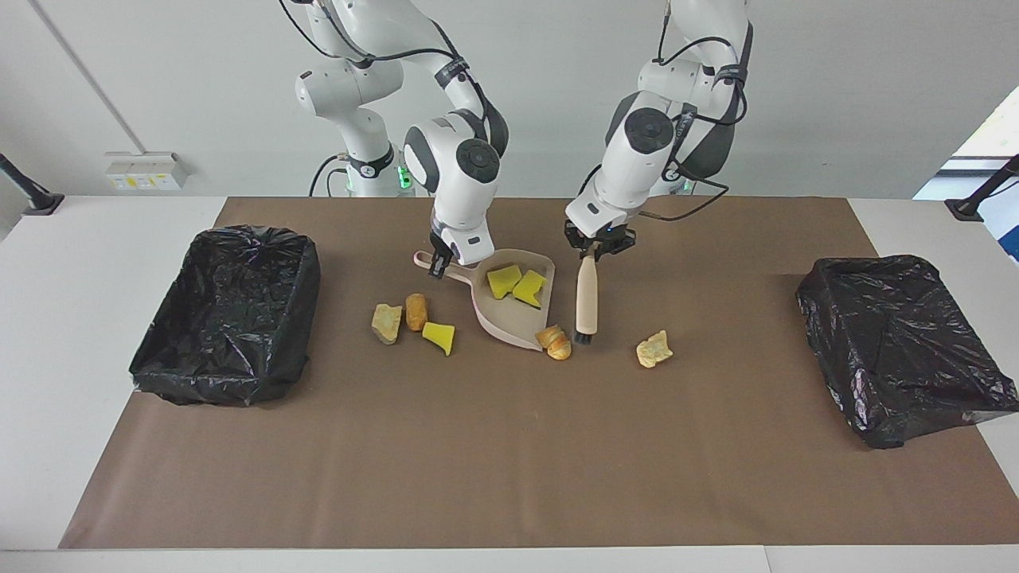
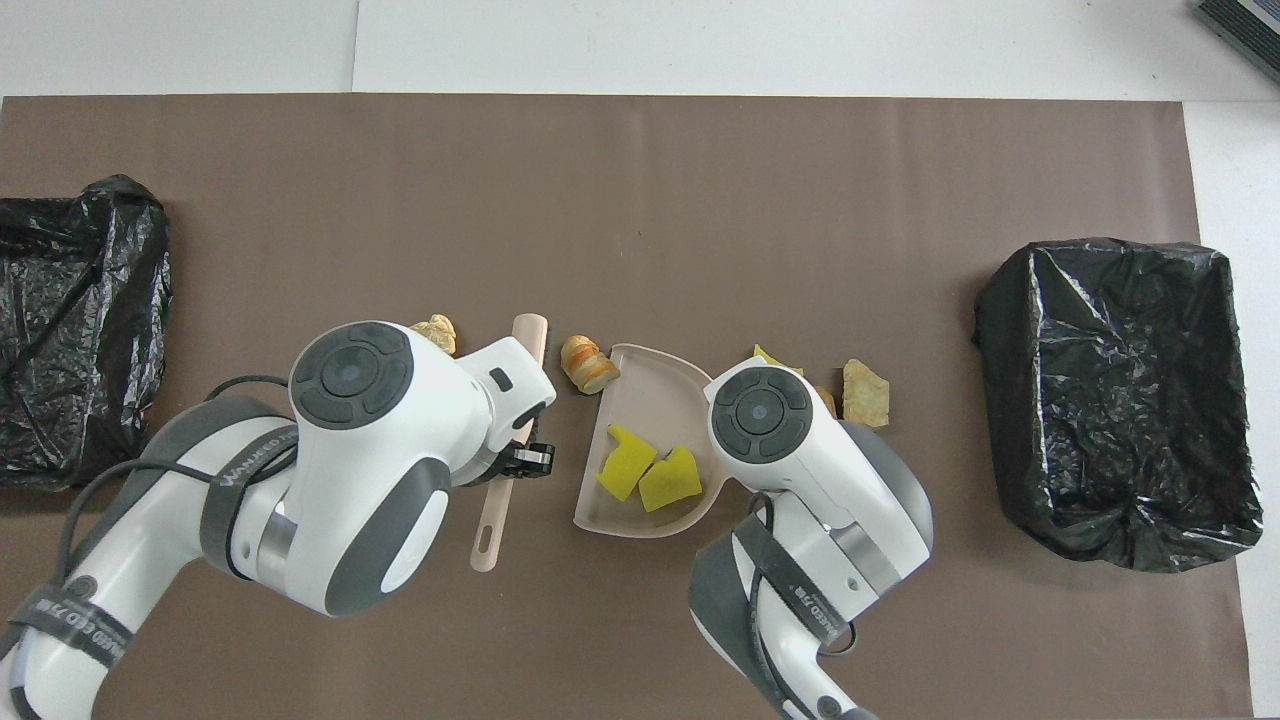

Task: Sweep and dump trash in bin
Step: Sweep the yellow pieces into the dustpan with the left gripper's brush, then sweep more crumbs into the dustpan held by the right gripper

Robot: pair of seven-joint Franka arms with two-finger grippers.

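L gripper is clamped on the brush handle, brush tilted w/ bristles above the mat just beside the croissant bit at the dustpan lip. R gripper is clamped on the dustpan handle, pan flat on the mat, two yellow chunks inside. Three more bits lie beside the pan toward the R arm's bin; one tan bit near the brush, toward the L arm's bin
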